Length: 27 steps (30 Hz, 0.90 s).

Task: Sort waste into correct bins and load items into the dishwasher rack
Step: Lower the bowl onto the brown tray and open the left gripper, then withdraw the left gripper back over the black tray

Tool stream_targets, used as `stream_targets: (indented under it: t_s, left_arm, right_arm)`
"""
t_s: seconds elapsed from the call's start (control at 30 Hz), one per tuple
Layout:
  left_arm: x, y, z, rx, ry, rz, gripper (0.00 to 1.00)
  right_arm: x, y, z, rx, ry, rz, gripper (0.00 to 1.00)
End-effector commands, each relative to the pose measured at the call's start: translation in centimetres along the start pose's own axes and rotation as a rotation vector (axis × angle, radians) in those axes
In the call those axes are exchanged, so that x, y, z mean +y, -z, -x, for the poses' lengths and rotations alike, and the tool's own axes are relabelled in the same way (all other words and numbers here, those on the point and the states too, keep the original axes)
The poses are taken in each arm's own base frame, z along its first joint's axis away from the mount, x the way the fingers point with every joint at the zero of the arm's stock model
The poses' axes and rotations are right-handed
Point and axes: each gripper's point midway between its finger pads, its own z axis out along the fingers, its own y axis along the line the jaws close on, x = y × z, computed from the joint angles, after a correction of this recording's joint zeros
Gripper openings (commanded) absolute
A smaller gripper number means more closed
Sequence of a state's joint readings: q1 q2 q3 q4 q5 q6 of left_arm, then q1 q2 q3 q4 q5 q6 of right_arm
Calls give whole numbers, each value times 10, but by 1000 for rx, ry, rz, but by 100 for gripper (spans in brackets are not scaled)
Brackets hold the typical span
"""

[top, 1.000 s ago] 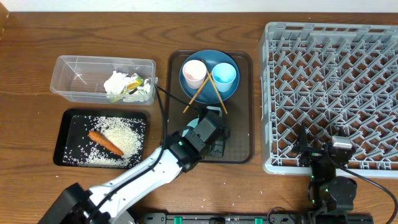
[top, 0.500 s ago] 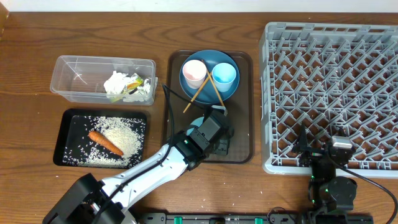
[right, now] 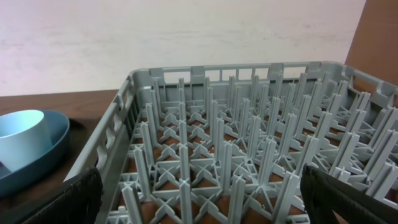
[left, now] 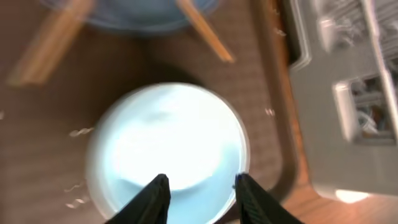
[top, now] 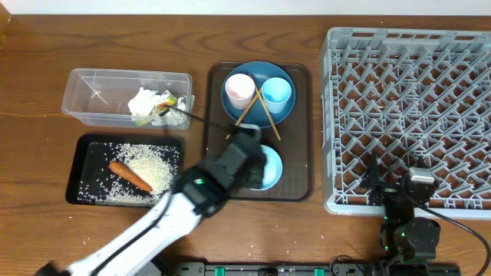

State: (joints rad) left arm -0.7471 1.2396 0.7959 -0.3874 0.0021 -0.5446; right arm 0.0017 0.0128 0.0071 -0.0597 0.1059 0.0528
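A pale blue-white bowl point(top: 268, 167) point(left: 168, 143) rests upright on the brown serving tray point(top: 295, 184). My left gripper point(top: 252, 157) point(left: 202, 180) hovers over the bowl's near side, open, with one finger above the inside and the other at the rim. Behind it, the blue plate point(top: 257, 73) carries the pink cup point(top: 239, 90), the light blue cup point(top: 276, 92) and the chopsticks point(top: 257, 115). Tissue point(top: 144, 103) and a wrapper point(top: 165, 103) lie in the clear box point(top: 92, 100). Carrot point(top: 129, 175) and rice point(top: 153, 162) lie in the black tray point(top: 84, 153). My right gripper point(top: 399, 182) point(right: 214, 196) stands wide open at the rack's point(top: 414, 100) near edge.
The grey rack point(right: 249, 155) fills the right side of the table, its upright pegs showing between my right fingers. The plate point(right: 50, 155) and light blue cup point(right: 22, 137) show to the left of it. The left arm lies diagonally across the front left of the table.
My left gripper has opened and drawn back toward the left, so the bowl it covered now shows on the brown tray. The right arm has not moved.
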Motion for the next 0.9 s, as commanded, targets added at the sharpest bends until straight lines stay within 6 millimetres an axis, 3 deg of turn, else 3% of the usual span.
stream_targets:
  t_s: [0.0, 0.23, 0.33, 0.5, 0.63, 0.77, 0.87]
  left_arm:
    - [41, 27, 21, -78, 52, 125, 36]
    - [151, 60, -9, 38, 241, 498, 33]
    - [182, 73, -23, 76, 383, 591, 20]
    - [223, 95, -38, 68, 653, 702, 19]
    - [249, 111, -50, 60, 807, 771, 30]
    - [273, 126, -67, 60, 945, 835, 50]
    - [290, 136, -82, 54, 1050, 878, 53]
  right_arm:
    - [2, 0, -2, 8, -12, 8, 99]
    - [2, 0, -2, 8, -12, 8, 99]
    - [2, 0, -2, 8, -12, 8, 99]
    - [2, 0, -2, 8, -12, 8, 99]
    - [2, 0, -2, 8, -12, 8, 99]
    - [2, 0, -2, 8, -12, 8, 99]
    - [2, 0, -2, 8, -12, 8, 99]
